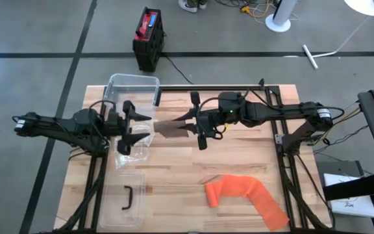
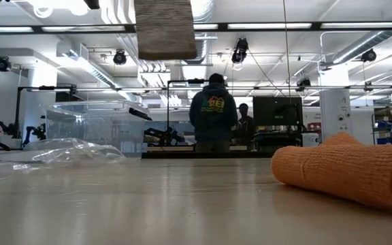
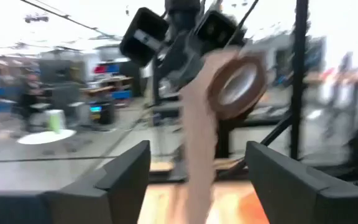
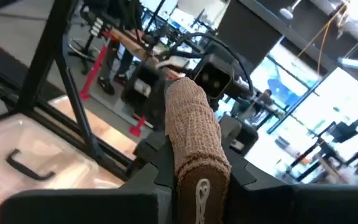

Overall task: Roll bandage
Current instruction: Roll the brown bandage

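Mid-roll, above table (image 1: 174, 162): right gripper (image 1: 188, 125) clamps partly wound brown bandage (image 1: 171, 128) in air. Loose tail hangs toward left gripper (image 1: 137, 129), fingers spread, empty. Tail unrolled; orange bandage (image 1: 245, 197) near table's front edge untouched.

Camera layout: four views of one bench (image 1: 174, 162).
High looks straight down; low looks level across the bench top; both wrist views face each other closely, sharing the brown bandage (image 3: 197, 143).
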{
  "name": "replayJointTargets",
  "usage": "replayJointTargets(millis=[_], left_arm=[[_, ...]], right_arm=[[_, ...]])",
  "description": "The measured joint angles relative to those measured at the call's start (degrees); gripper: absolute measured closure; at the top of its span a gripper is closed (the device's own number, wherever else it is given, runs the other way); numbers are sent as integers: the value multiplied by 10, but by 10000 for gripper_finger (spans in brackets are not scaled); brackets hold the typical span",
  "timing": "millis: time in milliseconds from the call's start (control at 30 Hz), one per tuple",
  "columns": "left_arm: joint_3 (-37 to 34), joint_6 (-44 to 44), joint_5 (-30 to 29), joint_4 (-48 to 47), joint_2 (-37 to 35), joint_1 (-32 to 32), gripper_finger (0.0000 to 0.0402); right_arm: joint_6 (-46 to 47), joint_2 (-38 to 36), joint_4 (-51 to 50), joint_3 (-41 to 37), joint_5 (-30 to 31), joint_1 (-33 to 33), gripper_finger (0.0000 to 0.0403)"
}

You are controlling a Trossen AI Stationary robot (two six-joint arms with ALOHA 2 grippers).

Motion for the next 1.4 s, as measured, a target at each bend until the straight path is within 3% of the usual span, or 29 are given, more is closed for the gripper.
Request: replayJointTargets(millis=[167, 367, 467, 633, 767, 1200, 1400], left_arm=[[22, -129, 63, 26, 15, -1, 99], [65, -120, 41, 3, 58, 6, 65], [104, -158, 39, -37, 80, 7, 59], [159, -179, 73, -85, 107, 0, 61], [188, -175, 38, -114, 123, 0, 66], [206, -173, 20, -128, 180, 1, 66], [204, -172, 0, -131, 181, 0, 114]], right_arm=[[-22, 0, 4, 0, 3, 6, 353], [-46, 0, 0, -1, 5, 7, 353], [-89, 0, -9, -2, -1, 7, 353], [-145, -1, -12, 2, -5, 7, 353], [-185, -2, -22, 2, -3, 7, 353], [-252, -2, -27, 2, 1, 7, 353], [-267, -2, -27, 2, 3, 7, 353]])
